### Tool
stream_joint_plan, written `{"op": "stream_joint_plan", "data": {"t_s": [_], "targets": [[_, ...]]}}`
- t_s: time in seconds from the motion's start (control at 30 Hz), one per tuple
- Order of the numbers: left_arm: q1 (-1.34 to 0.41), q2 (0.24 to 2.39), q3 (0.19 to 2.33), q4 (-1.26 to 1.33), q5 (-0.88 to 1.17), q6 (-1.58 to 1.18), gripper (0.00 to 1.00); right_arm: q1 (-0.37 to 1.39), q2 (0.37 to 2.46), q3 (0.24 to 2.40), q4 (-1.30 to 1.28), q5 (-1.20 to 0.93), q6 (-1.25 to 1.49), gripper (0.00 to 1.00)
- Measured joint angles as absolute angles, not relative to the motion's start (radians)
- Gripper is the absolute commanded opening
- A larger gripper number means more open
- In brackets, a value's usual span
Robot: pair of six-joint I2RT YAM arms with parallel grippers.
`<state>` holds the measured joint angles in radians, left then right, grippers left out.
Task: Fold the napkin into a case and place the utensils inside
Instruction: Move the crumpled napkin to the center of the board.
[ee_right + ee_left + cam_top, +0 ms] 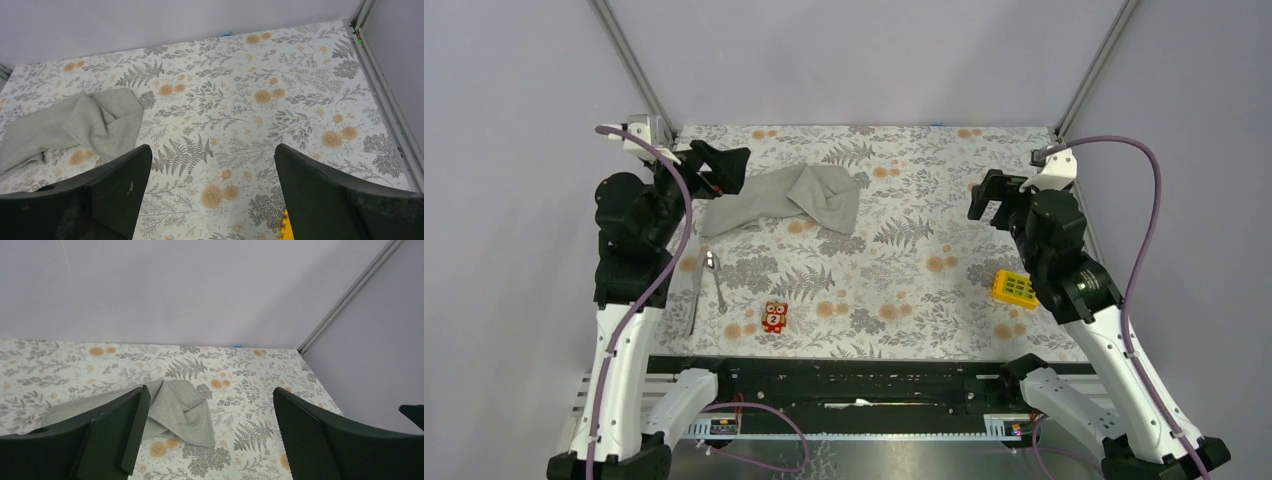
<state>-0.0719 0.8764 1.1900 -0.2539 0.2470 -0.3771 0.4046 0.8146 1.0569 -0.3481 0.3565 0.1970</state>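
The napkin (794,200) lies crumpled and partly bunched on the far left of the floral table cover; it also shows in the left wrist view (177,410) and the right wrist view (75,127). The utensils rest side by side near the left edge: a small spoon (715,280) and a thin straight piece (694,305). My left gripper (729,172) hovers open just left of the napkin's left end, its jaws (210,435) wide apart with nothing between them. My right gripper (981,198) stands open over the right side, nothing between its fingers (212,195).
A small red toy figure (774,317) stands near the front edge, right of the utensils. A yellow studded block (1014,288) lies under the right arm, and a sliver of that block (286,225) shows in the right wrist view. Metal frame posts rise at both back corners.
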Motion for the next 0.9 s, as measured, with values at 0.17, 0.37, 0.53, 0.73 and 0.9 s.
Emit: {"op": "stream_joint_plan", "data": {"t_s": [0.17, 0.37, 0.53, 0.73, 0.9], "targets": [[-0.161, 0.862, 1.197, -0.253, 0.197, -0.317, 0.99, 0.404, 0.852, 1.025, -0.313, 0.385, 0.240, 1.00], [-0.287, 0.888, 1.155, -0.245, 0.099, -0.235, 0.99, 0.403, 0.917, 0.934, -0.226, 0.330, 0.361, 1.00], [-0.329, 0.891, 1.058, -0.230, 0.025, -0.206, 0.99, 0.401, 1.001, 0.807, -0.102, 0.225, 0.517, 1.00], [-0.329, 0.919, 0.990, -0.197, -0.035, -0.199, 0.99, 0.418, 1.380, 0.821, 0.167, -0.011, 0.660, 1.00], [-0.329, 0.929, 0.957, -0.192, -0.039, -0.199, 0.99, 0.488, 1.747, 0.995, 0.334, -0.162, 0.743, 1.00]]}}
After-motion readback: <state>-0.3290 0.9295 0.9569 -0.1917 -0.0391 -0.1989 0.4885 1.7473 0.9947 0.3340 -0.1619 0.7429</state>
